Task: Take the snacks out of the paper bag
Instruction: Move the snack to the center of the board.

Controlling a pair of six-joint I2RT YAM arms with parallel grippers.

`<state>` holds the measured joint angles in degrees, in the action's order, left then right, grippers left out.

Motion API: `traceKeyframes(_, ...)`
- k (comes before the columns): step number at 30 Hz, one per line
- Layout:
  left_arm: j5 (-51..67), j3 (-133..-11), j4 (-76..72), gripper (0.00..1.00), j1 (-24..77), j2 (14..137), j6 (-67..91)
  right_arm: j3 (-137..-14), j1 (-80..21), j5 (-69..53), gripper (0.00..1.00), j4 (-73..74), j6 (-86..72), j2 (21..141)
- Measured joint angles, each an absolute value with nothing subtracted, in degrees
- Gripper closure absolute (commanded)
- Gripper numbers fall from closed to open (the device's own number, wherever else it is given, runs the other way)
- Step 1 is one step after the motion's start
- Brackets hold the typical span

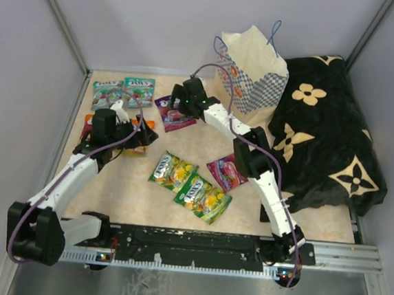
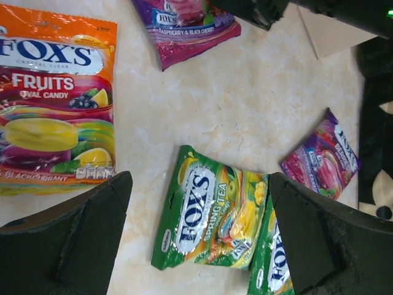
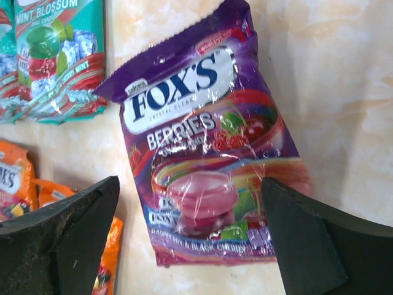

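Bag [image 1: 259,70]: upright on surface [image 1: 194,144]. Snacks [image 1: 173,171]: flat packets, left of bag and nearer me. I see left jaws wide, empty; right jaws wide above purple packet [image 3: 209,141] beside bag.

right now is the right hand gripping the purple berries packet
No, the right hand is open above the purple berries packet, which lies flat on the table between its spread fingers.
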<state>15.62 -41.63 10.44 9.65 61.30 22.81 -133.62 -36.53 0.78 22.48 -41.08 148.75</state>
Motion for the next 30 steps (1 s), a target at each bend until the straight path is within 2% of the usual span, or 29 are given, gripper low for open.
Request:
traceKeyframes(4,10.66,-43.46,6.28,0.03,13.91,70.54,23.99,-118.32,-34.74,-1.74,0.01,17.3,-42.7,139.09)
traceKeyframes(7,5.26,-49.65,4.29,0.09,19.35,79.64,24.16,-104.62,-30.94,-3.01,0.01,14.17,-42.37,127.13)
traceKeyframes(13,-3.75,-66.89,-0.19,0.14,24.14,96.92,24.36,-81.65,-19.99,2.79,0.01,6.39,-39.55,95.42)
traceKeyframes(18,-9.61,-75.77,-1.13,0.14,24.23,110.83,25.28,-66.89,-18.26,6.83,0.01,2.09,-37.87,75.29)
traceKeyframes(25,-14.61,-83.92,0.54,0.14,24.23,121.67,26.15,-54.5,-18.37,8.05,0.01,6.26,-34.39,68.64)
traceKeyframes(30,-15.53,-91.61,2.22,0.11,23.64,126.89,25.54,-52.1,-18.37,10.26,0.01,11.22,-30.98,65.87)
